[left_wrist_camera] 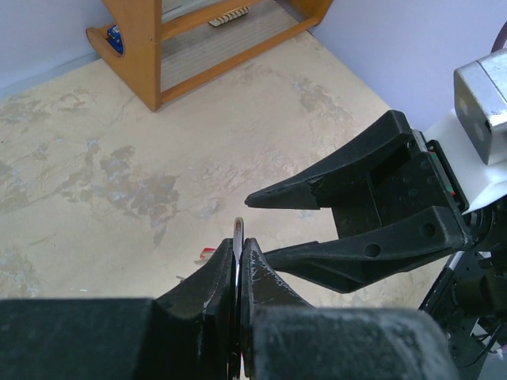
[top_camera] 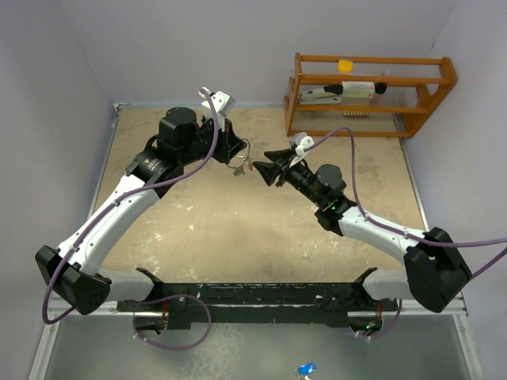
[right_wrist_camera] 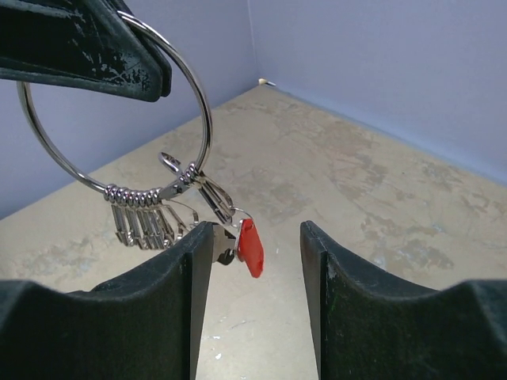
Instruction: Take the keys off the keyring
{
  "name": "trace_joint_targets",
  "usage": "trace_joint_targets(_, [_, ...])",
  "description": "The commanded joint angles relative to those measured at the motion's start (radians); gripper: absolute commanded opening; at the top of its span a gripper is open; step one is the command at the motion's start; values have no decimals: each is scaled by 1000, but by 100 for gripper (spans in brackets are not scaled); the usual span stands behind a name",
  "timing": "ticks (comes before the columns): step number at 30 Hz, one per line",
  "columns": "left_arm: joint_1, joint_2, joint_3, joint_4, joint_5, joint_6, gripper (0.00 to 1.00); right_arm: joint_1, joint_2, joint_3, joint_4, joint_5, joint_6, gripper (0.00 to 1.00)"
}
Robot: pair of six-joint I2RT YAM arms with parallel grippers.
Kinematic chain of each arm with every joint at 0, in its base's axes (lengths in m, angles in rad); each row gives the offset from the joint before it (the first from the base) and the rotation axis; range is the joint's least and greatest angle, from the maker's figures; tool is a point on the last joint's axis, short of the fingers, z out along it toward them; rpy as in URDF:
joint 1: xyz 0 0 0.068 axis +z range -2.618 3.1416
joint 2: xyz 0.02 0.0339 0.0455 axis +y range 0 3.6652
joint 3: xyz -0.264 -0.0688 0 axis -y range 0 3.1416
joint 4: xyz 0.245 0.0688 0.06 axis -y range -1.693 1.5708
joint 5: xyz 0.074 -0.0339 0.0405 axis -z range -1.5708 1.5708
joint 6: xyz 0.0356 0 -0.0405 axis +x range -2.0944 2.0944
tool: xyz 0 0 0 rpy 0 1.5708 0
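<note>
Beige mottled tabletop [top_camera: 238, 237] below; left gripper [left_wrist_camera: 238, 247] pinches the thin silver wire keyring [right_wrist_camera: 207, 107] aloft. Right gripper [right_wrist_camera: 257, 237], jaws apart, frames the red-tagged key [right_wrist_camera: 250, 247] at the ring's five o'clock; next, it should clamp there.

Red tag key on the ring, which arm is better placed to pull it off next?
Right, probably. The left end effector is shut on the keyring, holding it up. The right end effector is open, with the red tag hanging in view between its fingers.

A wooden rack [top_camera: 412, 61] stands far right on the stained tabletop [top_camera: 238, 229].
</note>
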Motion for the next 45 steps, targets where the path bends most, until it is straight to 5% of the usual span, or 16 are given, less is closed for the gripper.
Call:
trace_joint_targets(1, [-7,-42,18,58,19,-25,0,4,19,54,80,-28,35,50])
trace_joint_targets(33, [-16,-94,-16,112,35,-53,0,35,90,119,53,-37,36,45])
trace_joint_targets(39, [-17,-95,-18,116,29,-56,0,37,87,118,47,-34,30,32])
trace_joint_targets(45, [-17,-98,-26,124,-4,-56,0,40,70,123,-13,-32,3,5])
